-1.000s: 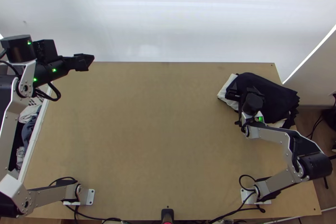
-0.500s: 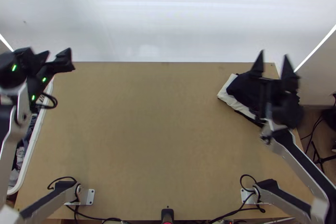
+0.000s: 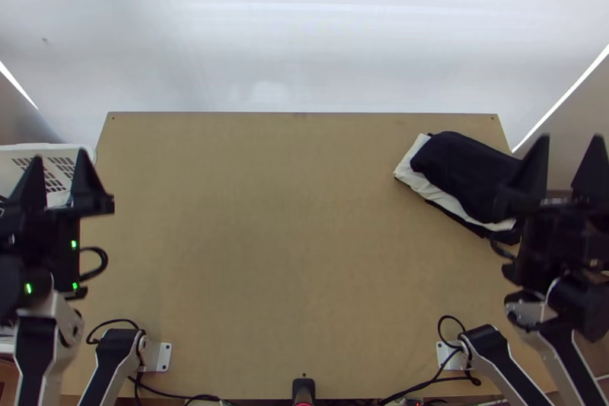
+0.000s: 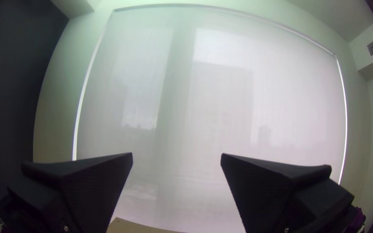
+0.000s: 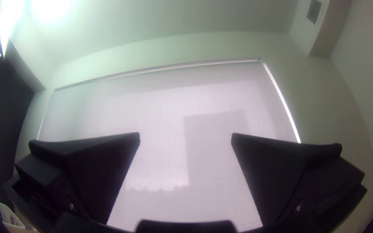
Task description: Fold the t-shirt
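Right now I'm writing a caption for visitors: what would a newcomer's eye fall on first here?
Probably the dark cloth lying over a white cloth near the far right corner of the wooden table. Next, the open left gripper and open right gripper, at opposite sides of the top view. In the wrist views, the big pale blind would likely draw the eye.

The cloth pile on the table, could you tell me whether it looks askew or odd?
Slightly askew: at the far right of the table, the white cloth pokes out from under the black cloth, their edges not lined up, both lying aslant.
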You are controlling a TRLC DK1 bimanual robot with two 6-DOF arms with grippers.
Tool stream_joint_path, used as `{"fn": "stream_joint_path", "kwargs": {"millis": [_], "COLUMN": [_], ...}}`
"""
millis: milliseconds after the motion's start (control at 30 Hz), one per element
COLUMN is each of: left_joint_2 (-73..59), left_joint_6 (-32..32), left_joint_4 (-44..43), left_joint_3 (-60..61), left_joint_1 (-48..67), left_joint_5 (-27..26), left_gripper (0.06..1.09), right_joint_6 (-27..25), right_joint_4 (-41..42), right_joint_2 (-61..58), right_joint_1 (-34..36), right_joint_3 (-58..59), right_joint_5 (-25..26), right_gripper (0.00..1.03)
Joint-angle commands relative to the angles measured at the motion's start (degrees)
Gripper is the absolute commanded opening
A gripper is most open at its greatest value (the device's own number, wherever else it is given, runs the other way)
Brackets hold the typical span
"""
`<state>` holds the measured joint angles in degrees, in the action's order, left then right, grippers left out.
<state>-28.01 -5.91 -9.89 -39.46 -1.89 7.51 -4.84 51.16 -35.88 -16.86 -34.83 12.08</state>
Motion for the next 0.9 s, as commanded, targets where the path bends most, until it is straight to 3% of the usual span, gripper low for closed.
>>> {"fn": "stream_joint_path", "kwargs": {"millis": [0, 333, 500, 867], "left_joint_2": [12.8, 28.2, 28.2, 28.1], "left_joint_6": [2.6, 9.9, 9.6, 4.4], "left_joint_4": [-4.0, -8.4, -8.9, 10.9], "left_joint_3": [13.0, 29.9, 34.7, 38.1], "left_joint_1": [-0.1, 0.5, -0.1, 0.2], "left_joint_5": [1.0, 0.5, 0.5, -1.7], "left_gripper": [1.05, 1.05, 1.05, 1.05], "right_joint_6": [-1.4, -0.9, 1.9, 3.6], "right_joint_4": [0.3, -0.7, -15.6, -40.7], "right_joint_2": [10.4, 24.3, 27.4, 30.2], "right_joint_1": [-0.2, -0.5, -0.8, -0.5], "right_joint_3": [11.9, 34.1, 34.7, 34.7], "right_joint_5": [-3.3, -5.9, -6.0, -6.0], "right_gripper": [0.98, 0.98, 0.98, 0.98]}}
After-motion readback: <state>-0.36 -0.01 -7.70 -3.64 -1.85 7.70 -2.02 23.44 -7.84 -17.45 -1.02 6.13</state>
